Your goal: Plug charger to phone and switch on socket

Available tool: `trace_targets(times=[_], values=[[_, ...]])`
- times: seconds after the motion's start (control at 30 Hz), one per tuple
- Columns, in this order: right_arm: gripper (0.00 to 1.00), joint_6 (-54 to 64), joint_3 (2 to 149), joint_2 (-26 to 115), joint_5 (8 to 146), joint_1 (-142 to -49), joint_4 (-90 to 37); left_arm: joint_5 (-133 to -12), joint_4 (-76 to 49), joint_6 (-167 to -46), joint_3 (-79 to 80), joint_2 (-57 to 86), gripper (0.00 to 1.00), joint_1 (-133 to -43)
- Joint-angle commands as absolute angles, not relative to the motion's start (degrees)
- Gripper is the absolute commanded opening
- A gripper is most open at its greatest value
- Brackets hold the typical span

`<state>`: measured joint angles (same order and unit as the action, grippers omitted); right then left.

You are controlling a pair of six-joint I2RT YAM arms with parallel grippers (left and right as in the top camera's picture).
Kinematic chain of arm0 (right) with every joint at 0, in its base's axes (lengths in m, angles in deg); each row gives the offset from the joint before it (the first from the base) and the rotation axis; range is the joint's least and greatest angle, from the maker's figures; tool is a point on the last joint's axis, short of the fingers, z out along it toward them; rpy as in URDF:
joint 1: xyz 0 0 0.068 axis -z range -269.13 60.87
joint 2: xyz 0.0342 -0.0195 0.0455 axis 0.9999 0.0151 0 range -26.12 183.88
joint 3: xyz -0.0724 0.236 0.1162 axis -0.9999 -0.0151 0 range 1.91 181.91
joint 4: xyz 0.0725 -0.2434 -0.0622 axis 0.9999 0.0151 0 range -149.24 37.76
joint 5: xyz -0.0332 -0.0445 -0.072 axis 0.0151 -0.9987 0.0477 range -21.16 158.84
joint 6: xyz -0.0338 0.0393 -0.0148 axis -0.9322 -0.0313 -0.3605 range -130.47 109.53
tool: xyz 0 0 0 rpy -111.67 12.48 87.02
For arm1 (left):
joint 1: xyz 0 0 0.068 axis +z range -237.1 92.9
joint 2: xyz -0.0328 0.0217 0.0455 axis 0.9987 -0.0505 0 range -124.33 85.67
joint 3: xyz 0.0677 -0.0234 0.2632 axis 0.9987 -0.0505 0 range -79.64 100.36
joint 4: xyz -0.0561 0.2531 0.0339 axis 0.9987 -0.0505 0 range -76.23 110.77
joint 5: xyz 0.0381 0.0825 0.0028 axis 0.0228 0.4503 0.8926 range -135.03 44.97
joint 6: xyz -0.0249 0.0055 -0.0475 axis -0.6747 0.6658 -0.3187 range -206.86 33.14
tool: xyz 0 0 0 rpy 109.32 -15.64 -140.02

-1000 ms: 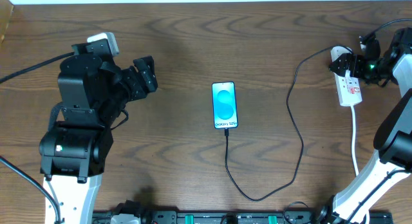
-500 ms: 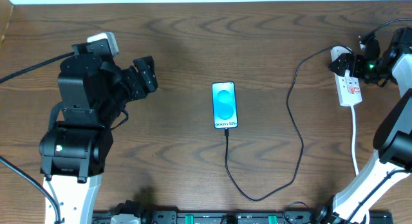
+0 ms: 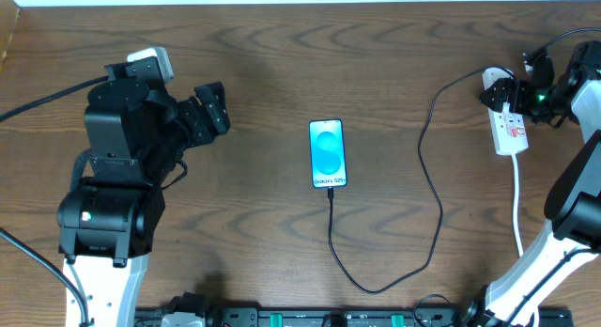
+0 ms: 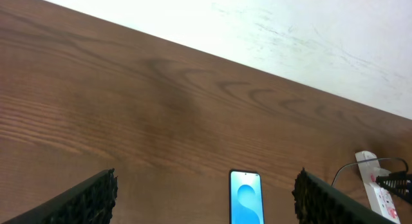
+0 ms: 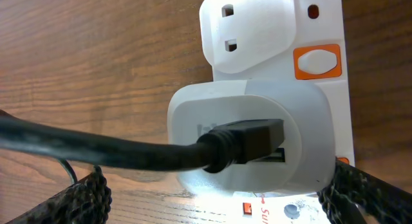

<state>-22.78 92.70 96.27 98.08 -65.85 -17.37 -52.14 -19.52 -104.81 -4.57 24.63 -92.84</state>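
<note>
**Nothing moves: right tool (image 3: 508, 94) waits at the power strip (image 3: 508, 126)**

Nothing has shifted since the frame a second ago; both arms, the phone (image 3: 328, 154) and the charger cable (image 3: 434, 181) lie as they did. The phone rests flat mid-bench (image 3: 282, 54), screen lit blue. The cable's tip meets the phone's lower edge, then the cable loops right and up to the strip at the bench's right side.

In the right wrist view, the right tool's fingers (image 5: 82, 199) stand wide apart on either side of a white adapter (image 5: 193, 124). The adapter sits in the strip, with the black cable plugged into it. An orange rocker switch (image 5: 317, 62) sits just beside the adapter; I cannot tell its position.

The left tool (image 4: 203, 199) is spread wide and empty, well left of the phone. A white cord (image 3: 517, 205) trails down from the strip.
</note>
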Motion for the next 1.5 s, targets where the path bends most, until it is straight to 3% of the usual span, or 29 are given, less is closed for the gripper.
trace_targets(times=[0.0,0.63,1.0,1.47], values=[[0.99,-20.8,89.3,97.8,104.8,-69.0,-15.6,-51.4,-19.5,-104.0,-4.1,24.6,0.87,-92.8],[0.99,-19.8,86.2,97.8,104.2,-68.8,-17.5,-51.4,-19.5,-104.0,-4.1,24.6,0.87,-92.8],[0.99,-17.6,91.9,95.4,92.4,-65.8,-8.4,-51.4,-19.5,-104.0,-4.1,24.6,0.87,-92.8],[0.99,-11.9,93.6,77.5,83.0,-65.6,-3.8,-51.4,-19.5,-104.0,-4.1,24.6,0.87,-92.8]])
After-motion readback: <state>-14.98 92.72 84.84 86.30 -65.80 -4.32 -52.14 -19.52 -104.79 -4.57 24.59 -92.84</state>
